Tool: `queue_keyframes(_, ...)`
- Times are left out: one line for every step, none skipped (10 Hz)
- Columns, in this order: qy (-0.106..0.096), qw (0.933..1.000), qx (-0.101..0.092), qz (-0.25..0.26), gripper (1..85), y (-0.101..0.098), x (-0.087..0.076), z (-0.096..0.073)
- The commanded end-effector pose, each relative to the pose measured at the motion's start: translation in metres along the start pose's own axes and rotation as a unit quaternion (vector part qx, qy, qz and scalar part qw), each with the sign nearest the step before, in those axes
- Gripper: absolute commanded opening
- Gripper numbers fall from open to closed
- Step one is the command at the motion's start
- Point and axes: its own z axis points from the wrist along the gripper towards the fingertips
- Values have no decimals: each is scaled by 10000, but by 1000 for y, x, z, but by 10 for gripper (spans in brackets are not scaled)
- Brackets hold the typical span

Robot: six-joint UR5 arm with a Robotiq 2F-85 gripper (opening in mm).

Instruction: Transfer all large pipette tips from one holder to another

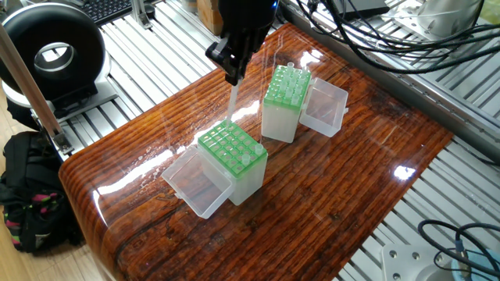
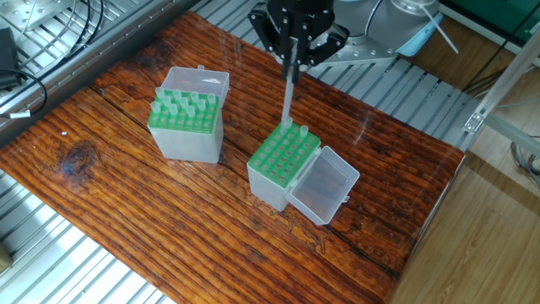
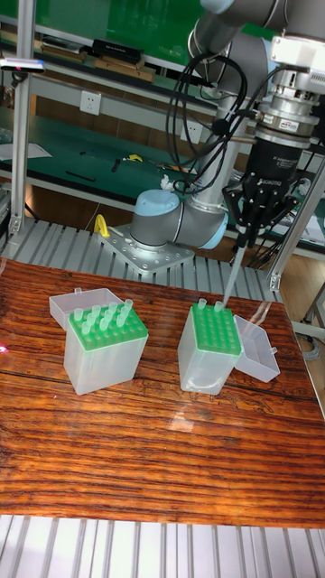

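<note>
Two green-topped racks on the wooden table (image 2: 126,211), well apart, each with its clear lid hinged open. Left rack (image 2: 186,125) in the other fixed view about half full of tips (image 2: 181,105), round tops standing above the grid; same rack (image 1: 283,100) farther from the camera in one fixed view, and at left (image 3: 102,349) in the tall view. Second rack (image 2: 282,165) mostly bare holes, with two tips (image 2: 295,128) upright at its far corner; also seen near the table's middle in one fixed view and at right (image 3: 213,346) in the tall view.

Above that second rack, gripper (image 2: 293,56) pointing straight down, jaws pinching the top of one tip (image 2: 288,97). Held tip hanging upright, long and translucent, its point close over the rack's far edge beside the two seated tips; cannot tell whether already entering a hole. In one fixed view, gripper (image 1: 233,66) dark above the pale tip (image 1: 233,97), which hangs over the nearer rack's far corner in that angle. In the tall view, gripper (image 3: 249,228) with the tip (image 3: 229,282) slightly slanted, lower end just above the rack's back row.

Grey robot base (image 3: 176,219) behind the table.
</note>
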Motion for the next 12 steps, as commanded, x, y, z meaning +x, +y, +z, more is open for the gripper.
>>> queue_keyframes(107, 9977, 58, -668, 93, -5, 5, -1)
queue_keyframes(63, 9973, -80, -729, 113, 2, 3, -1)
queue_keyframes(76, 9977, -110, -666, 120, 4, 4, -1)
queue_keyframes(88, 9989, -120, -443, 120, 23, 4, -3)
queue_keyframes(77, 9997, -106, -206, 110, 44, 2, -4)
queue_keyframes(23, 10000, -73, -54, 107, 57, -1, -5)
queue_keyframes(-44, 9999, -108, 36, 107, 66, -3, -3)
queue_keyframes(-109, 9998, -113, 138, 107, 74, -2, 0)
queue_keyframes(-120, 9997, -71, 187, 93, 77, 3, 3)
queue_keyframes(-134, 9997, -36, 207, 83, 77, 8, 5)
queue_keyframes(-184, 9997, -44, 148, 80, 73, 9, 4)
queue_keyframes(-245, 9996, -89, 110, 80, 69, 7, 6)
